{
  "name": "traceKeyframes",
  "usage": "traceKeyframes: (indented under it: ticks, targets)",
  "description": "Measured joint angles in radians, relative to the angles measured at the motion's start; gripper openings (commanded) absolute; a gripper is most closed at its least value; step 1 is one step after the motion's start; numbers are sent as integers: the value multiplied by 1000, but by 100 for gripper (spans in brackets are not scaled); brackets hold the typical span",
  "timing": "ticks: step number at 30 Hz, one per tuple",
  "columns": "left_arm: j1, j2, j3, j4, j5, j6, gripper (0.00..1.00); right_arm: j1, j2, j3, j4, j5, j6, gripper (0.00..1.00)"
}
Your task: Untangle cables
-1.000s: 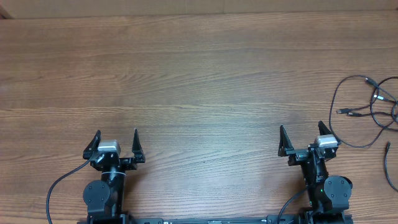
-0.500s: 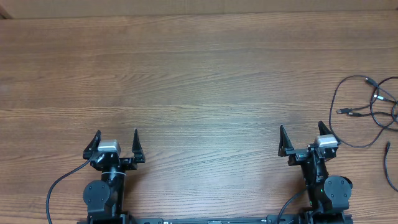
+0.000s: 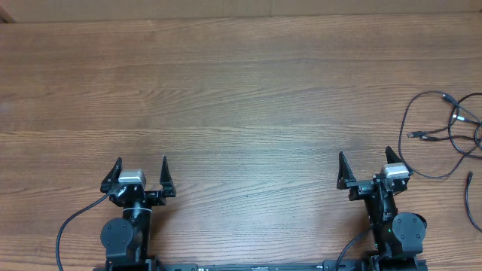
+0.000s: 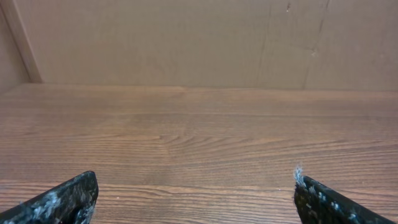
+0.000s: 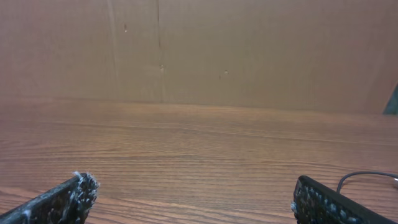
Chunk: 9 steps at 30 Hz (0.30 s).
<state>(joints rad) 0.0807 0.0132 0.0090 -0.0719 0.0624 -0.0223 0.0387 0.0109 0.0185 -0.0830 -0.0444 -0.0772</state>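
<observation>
The cables (image 3: 449, 135) are thin black cords looped together at the table's far right edge, with small plug ends, partly cut off by the frame. One strand (image 5: 367, 177) shows at the right of the right wrist view. My right gripper (image 3: 366, 164) stands open near the front edge, just left of the cables, empty (image 5: 194, 190). My left gripper (image 3: 141, 168) stands open at the front left, far from the cables, with bare wood between its fingers (image 4: 195, 190).
The wooden table (image 3: 241, 98) spreads wide in front of both grippers. A brown cardboard wall (image 4: 186, 37) stands along its far edge. Both arm bases (image 3: 124, 237) sit at the front edge with thick black leads.
</observation>
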Motion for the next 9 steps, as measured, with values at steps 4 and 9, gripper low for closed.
traceKeyframes:
  ticks: [4, 9]
  targets:
    - [0, 0, 0, 0, 0, 0, 100, 0, 0, 0, 0, 0, 0, 100]
    - [0, 0, 0, 0, 0, 0, 100, 0, 0, 0, 0, 0, 0, 100]
